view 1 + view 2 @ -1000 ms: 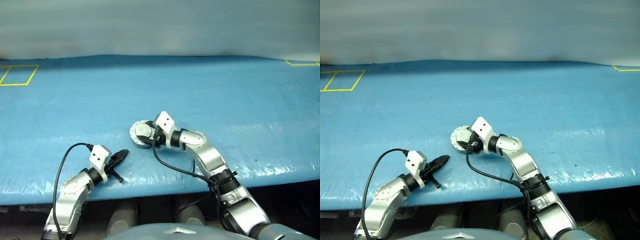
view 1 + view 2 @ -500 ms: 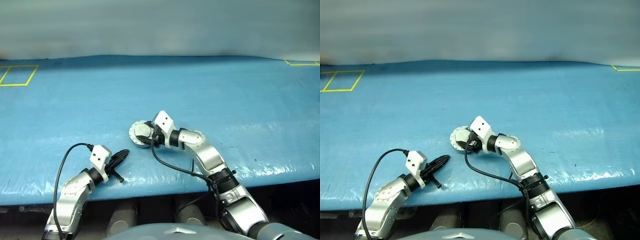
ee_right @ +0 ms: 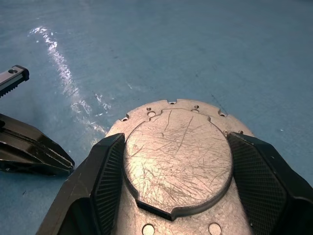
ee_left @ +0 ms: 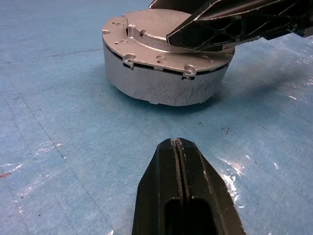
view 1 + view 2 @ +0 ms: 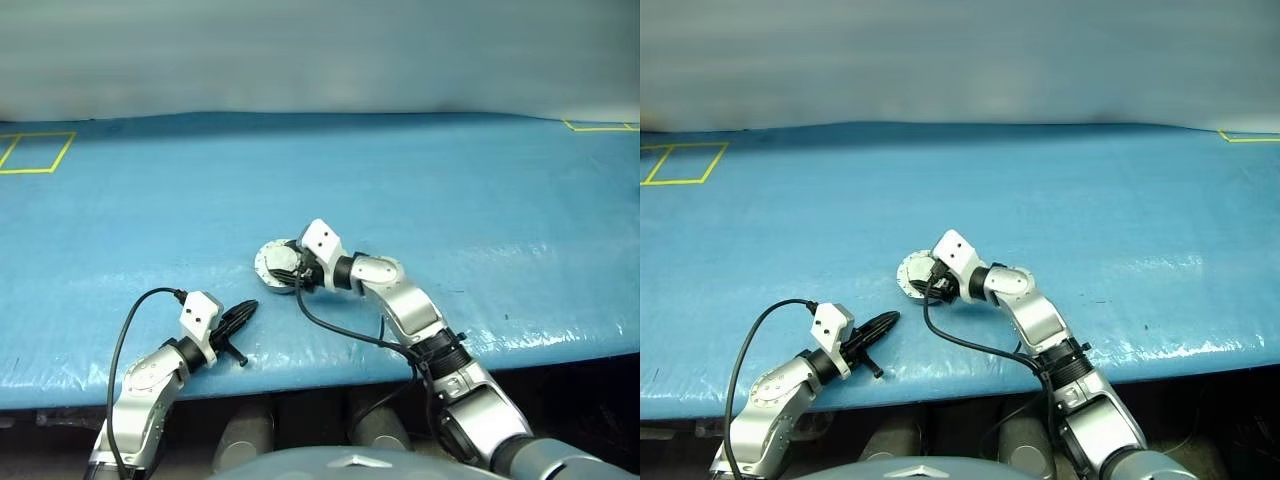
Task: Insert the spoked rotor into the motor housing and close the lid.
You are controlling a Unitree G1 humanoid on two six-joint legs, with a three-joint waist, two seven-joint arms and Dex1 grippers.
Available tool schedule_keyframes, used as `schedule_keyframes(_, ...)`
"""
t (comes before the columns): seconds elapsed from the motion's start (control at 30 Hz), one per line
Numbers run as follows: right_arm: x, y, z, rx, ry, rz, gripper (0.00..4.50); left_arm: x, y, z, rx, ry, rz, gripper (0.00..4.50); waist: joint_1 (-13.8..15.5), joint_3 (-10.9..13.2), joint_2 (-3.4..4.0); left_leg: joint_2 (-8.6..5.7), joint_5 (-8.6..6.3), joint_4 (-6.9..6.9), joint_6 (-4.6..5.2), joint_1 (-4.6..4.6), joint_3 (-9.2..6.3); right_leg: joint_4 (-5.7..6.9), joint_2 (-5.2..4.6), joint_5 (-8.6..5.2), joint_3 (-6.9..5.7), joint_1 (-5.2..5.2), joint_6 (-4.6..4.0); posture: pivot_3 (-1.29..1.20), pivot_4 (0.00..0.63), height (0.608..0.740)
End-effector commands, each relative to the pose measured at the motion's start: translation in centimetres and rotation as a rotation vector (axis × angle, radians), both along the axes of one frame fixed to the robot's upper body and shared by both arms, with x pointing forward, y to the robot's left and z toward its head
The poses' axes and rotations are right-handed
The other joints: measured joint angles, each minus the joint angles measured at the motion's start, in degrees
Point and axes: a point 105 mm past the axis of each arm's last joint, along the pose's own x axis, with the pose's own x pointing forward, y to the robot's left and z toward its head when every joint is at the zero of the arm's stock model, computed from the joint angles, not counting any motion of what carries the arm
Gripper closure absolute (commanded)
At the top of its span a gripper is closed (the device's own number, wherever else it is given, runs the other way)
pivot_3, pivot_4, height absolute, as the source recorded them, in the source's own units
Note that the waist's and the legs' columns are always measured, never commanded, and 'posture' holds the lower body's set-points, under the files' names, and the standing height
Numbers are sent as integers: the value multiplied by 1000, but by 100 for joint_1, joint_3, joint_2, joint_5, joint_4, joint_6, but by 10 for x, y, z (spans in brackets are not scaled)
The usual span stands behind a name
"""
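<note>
1. The round grey metal motor housing [image 4: 164,73] sits on the blue plastic-covered table [image 5: 450,190], at the centre of the head view. Its scratched grey disc lid [image 3: 177,159], with a raised centre, already lies flat on top.
2. The right gripper [image 3: 178,181] has its two black fingers spread either side of the lid's raised centre, touching or nearly so. I judge that a squeeze there may slip off the low, smooth step.
3. A press off-centre could skid the loose housing across the slick sheet.
4. The left gripper [image 4: 177,161], fingers clenched on nothing, rests at about 7 o'clock from the housing, near but apart, so it gives no bracing.
5. A thin dark seam [image 4: 146,67] shows under the lid's rim; whether the lid is fully seated cannot be told.
6. The lid's edge carries small screw lugs and holes.
</note>
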Motion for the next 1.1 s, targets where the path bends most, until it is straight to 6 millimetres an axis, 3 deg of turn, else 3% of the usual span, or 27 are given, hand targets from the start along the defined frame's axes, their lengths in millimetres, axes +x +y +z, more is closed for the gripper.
schedule_keyframes(0.03, 6, -10, -1, -26, 22, -13, 1517, 1, -4, 8, -8, -38, -17, 4500, 6, 0, 0, 0, 0, 0, 0, 0, 0, 0, 0, 1, 0, 0, 0, 0, 150, 740)
schedule_keyframes(0.67, 0, 1, 35, 66, 8, 48, 1517, -2, -8, 5, -6, -27, -34, 4500, 15, 4, 5, -1, 0, -4, 0, -21, -3, -4, 0, 3, 0, -17, 2, 0, 150, 740)
schedule_keyframes(1.1, 4, 4, 19, 6, 32, 21, 1517, -4, -9, 2, -10, -21, -24, 4500, 12, 6, 8, -1, 0, -5, 0, -24, -2, -4, 0, 3, 0, -22, 2, 0, 150, 740)
